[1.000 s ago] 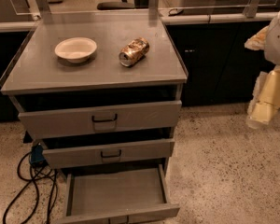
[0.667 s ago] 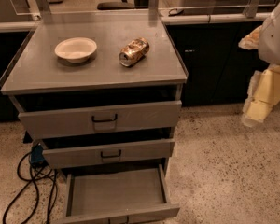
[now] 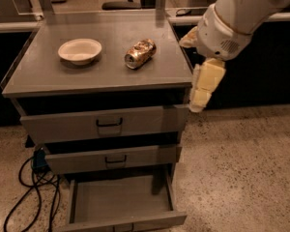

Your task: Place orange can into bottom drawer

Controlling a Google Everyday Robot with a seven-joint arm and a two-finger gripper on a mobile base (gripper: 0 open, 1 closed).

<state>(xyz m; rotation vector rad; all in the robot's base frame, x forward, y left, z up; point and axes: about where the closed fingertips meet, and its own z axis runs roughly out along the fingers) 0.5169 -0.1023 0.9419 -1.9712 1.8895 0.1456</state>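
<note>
The orange can (image 3: 140, 53) lies on its side on the grey cabinet top (image 3: 48, 79), right of the middle, with its silver top facing the front left. The bottom drawer (image 3: 121, 199) is pulled out, and its flat grey floor is bare. My gripper (image 3: 191, 74) hangs at the cabinet's right front corner, to the right of the can and apart from it. Its cream fingers (image 3: 205, 83) are spread and hold nothing.
A white bowl (image 3: 79, 50) sits on the cabinet top left of the can. The two upper drawers (image 3: 108, 124) stick out slightly. Black cables (image 3: 34, 187) lie on the speckled floor at the cabinet's left. A dark counter runs behind.
My arm and gripper have swung left, from the right edge of the view to the cabinet's right front corner. The can, bowl and drawers have not moved.
</note>
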